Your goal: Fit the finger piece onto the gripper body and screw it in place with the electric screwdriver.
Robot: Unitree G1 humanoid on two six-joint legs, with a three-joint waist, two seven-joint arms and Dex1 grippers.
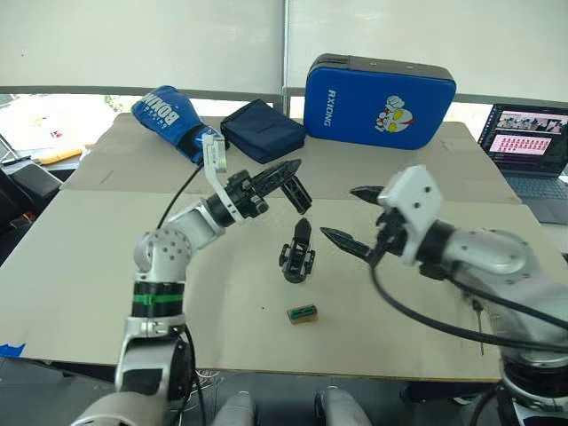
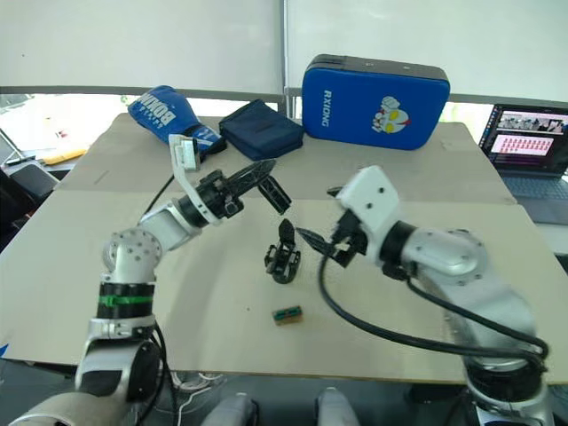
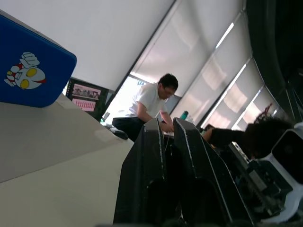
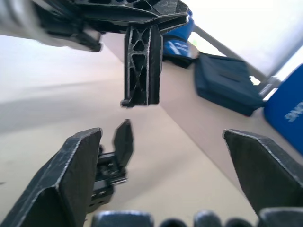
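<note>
The gripper body (image 1: 297,255) stands on the table (image 1: 106,257) near its middle, one pointed black finger sticking up. My left gripper (image 1: 291,169) hovers above and just behind it, shut on the finger piece (image 1: 301,194), which hangs down from the fingertips. In the right wrist view the finger piece (image 4: 141,66) hangs clear above the gripper body (image 4: 112,163), not touching it. Just right of the gripper body, my right gripper (image 1: 352,216) is open with nothing between its fingers. The electric screwdriver is out of view.
A small green and brown block (image 1: 303,313) lies in front of the gripper body. At the table's back are a blue boxing glove (image 1: 169,114), a dark pouch (image 1: 263,130) and a blue pad (image 1: 378,88). A laptop (image 1: 528,142) sits far right. A person (image 3: 150,108) sits beyond.
</note>
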